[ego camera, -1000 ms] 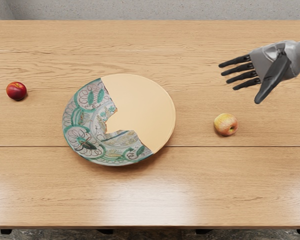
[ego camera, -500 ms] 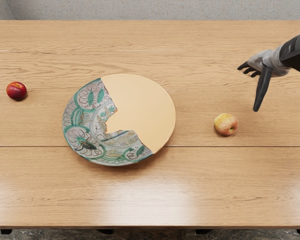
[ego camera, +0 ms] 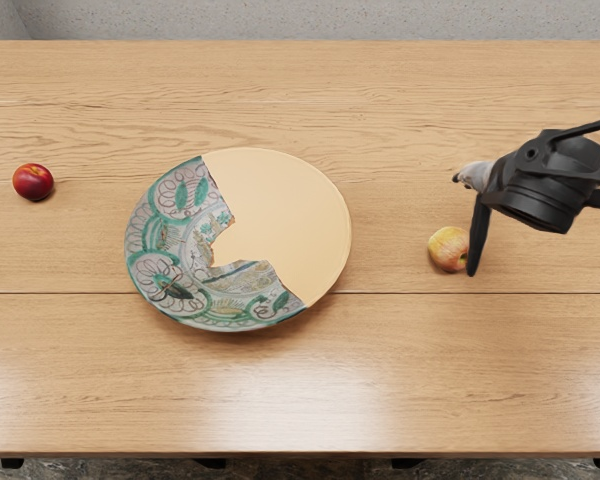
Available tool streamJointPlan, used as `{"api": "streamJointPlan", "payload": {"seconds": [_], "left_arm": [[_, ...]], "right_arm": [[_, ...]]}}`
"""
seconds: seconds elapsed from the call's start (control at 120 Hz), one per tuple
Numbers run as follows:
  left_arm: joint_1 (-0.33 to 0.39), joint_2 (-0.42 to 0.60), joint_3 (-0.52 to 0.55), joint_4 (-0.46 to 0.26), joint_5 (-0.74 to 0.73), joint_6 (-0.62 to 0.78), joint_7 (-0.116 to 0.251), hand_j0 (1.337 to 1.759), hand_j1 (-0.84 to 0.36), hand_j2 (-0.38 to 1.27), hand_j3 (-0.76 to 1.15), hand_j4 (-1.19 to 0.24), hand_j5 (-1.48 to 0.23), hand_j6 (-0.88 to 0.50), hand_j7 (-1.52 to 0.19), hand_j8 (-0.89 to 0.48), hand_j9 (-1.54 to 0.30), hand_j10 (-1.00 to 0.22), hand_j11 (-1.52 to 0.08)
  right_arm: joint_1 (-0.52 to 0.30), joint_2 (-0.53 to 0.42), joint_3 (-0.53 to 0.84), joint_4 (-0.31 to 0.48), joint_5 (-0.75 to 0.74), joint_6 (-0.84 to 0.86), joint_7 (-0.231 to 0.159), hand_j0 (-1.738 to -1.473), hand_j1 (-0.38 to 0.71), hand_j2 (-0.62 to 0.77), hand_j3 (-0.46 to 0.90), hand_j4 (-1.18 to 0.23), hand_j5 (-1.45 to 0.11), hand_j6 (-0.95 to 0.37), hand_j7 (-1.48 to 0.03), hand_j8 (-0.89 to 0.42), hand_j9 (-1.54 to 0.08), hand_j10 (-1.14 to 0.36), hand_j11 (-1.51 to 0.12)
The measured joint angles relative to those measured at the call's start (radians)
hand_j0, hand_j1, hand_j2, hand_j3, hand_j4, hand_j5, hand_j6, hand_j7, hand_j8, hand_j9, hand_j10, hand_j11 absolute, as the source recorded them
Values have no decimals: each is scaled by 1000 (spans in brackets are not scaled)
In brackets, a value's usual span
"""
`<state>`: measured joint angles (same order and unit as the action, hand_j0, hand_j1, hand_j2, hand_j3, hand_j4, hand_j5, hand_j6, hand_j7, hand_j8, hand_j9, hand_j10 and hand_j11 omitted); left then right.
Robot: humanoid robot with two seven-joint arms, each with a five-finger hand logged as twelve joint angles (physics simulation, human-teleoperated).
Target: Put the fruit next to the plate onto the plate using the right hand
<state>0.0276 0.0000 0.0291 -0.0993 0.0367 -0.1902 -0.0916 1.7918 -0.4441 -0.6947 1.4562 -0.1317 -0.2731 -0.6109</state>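
On the table [ego camera: 300,380], right of the plate [ego camera: 280,215] and not on it: the yellow-red apple [ego camera: 446,248]. Just beside its right edge: one dark finger [ego camera: 477,245] of the right hand [ego camera: 483,188], pointing straight down, uncurled. Grips nothing; looks spread rather than closed, as far as shows. Compared with half a second ago: lower and nearer, down from up-right of the apple to close beside it, wrist now turned end-on to the camera. Apple, plate and the red fruit [ego camera: 33,181] at far left unmoved. Hard to make out: the other fingers, mostly hidden behind the bulky wrist. Cannot tell whether finger and apple truly touch. Forearm cut off by the right edge.
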Motion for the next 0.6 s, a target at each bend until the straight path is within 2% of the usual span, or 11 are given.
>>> {"api": "streamJointPlan", "payload": {"seconds": [0.267, 0.492, 0.6], "left_arm": [[0, 0, 0, 0, 0, 0, 0, 1658, 349, 0, 0, -1, 0, -1, 0, -1, 0, -1, 0], [0, 0, 0, 0, 0, 0, 0, 1658, 349, 0, 0, -1, 0, -1, 0, -1, 0, -1, 0], [0, 0, 0, 0, 0, 0, 0, 1658, 349, 0, 0, -1, 0, -1, 0, -1, 0, -1, 0]], "right_arm": [[-66, 33, 15, -7, 0, -67, 0, -1658, -339, -1, 0, -10, -11, -10, -11, -10, -11, -9, -11], [-101, 100, 15, -14, -4, -225, 0, -1658, -323, -4, 0, -23, -29, -24, -29, -23, -29, -23, -29], [-117, 107, 10, -17, -2, -245, 0, -1658, -265, -14, 0, -72, -92, -72, -92, -72, -92, -71, -92]]}}
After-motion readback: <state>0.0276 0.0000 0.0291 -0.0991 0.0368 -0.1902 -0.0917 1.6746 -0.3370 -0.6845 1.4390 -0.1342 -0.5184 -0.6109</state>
